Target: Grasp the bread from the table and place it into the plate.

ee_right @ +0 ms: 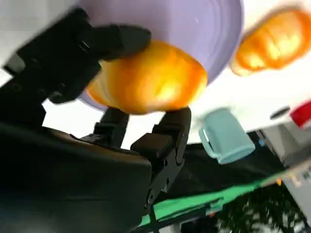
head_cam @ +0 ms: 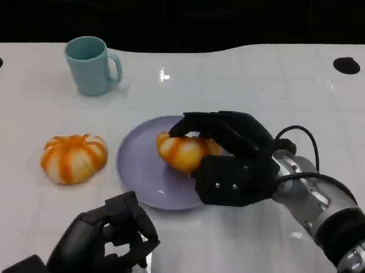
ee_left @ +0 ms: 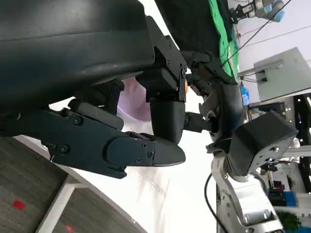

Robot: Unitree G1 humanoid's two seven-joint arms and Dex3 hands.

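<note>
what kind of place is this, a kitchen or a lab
Probably a robotics lab, not a kitchen: a plain white table holding staged items, a purple plate and teal mug, with other equipment and cables standing beyond it.

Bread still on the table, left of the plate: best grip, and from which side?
Grip the loose bread across its rounded flanks, coming from above. It is a low, ridged dome lying flat on the table, nothing touching it. The left hand is nearest; the right hand holds the other bread over the plate.
</note>
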